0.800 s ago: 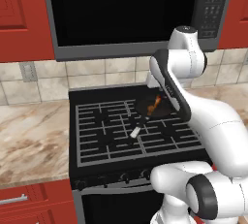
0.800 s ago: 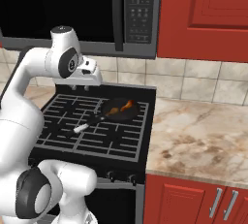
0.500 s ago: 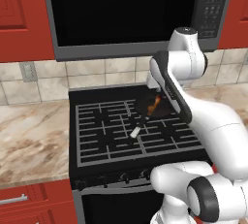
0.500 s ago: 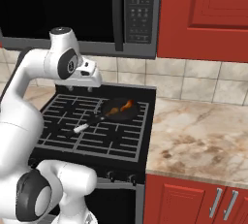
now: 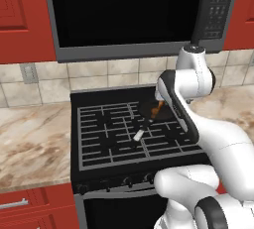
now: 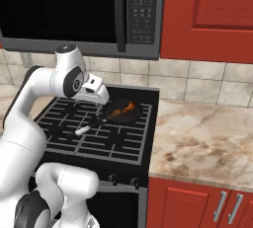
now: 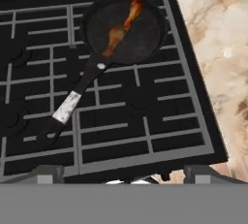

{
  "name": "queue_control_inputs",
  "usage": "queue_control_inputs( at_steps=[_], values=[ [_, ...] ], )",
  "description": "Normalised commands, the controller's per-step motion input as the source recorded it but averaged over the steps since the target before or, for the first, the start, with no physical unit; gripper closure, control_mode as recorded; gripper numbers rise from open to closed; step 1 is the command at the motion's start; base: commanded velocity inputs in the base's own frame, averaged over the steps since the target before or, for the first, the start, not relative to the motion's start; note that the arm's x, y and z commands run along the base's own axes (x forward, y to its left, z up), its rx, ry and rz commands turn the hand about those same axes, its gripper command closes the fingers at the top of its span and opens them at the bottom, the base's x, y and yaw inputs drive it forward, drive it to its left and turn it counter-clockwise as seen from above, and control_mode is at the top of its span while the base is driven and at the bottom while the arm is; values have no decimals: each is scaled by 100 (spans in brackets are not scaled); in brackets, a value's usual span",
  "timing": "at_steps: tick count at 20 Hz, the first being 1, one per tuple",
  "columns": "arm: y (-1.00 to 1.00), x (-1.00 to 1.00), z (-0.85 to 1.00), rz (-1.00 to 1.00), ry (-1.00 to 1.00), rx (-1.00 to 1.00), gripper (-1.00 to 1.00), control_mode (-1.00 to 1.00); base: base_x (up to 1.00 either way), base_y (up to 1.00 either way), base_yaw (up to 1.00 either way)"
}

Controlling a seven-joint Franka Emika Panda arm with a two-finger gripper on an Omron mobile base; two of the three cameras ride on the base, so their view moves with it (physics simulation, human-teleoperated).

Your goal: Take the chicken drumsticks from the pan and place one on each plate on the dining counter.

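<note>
two chicken drumsticks (image 7: 122, 26) lie end to end in the pan (image 7: 125, 29) on the stove (image 7: 121, 116), rear right burner, both untaken. the gripper (image 6: 101, 96) hangs above and short of the pan, jaws spread wide, holding nothing. we advise descending straight over the nearer drumstick's thick end, fingers across its width. the two appear to touch, though the view is coarse. the pan rim crowds the far piece; the handle (image 7: 72, 103) juts toward us. the microwave (image 5: 134, 12) limits room overhead; the grates ahead stand free.
</note>
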Motion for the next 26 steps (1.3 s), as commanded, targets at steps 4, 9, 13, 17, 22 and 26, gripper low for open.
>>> queue_control_inputs(
  at_steps=[4, 9, 13, 17, 22, 26],
  values=[
    [-13, 7, -42, -9, -10, 1, -100, -100, 0, 0, 0],
    [0, 36, -50, -7, -4, 0, -100, -100, 0, 0, 0],
    [-14, 50, -55, -4, -5, 2, -100, -100, 0, 0, 0],
    [-32, 51, -41, -2, 0, 8, -100, -100, 0, 0, 0],
    [-6, 69, -11, -1, 0, 4, -100, -100, 0, 0, 0],
    [2, 73, -1, -2, 0, 0, -100, -100, 0, 0, 0]
  ],
)
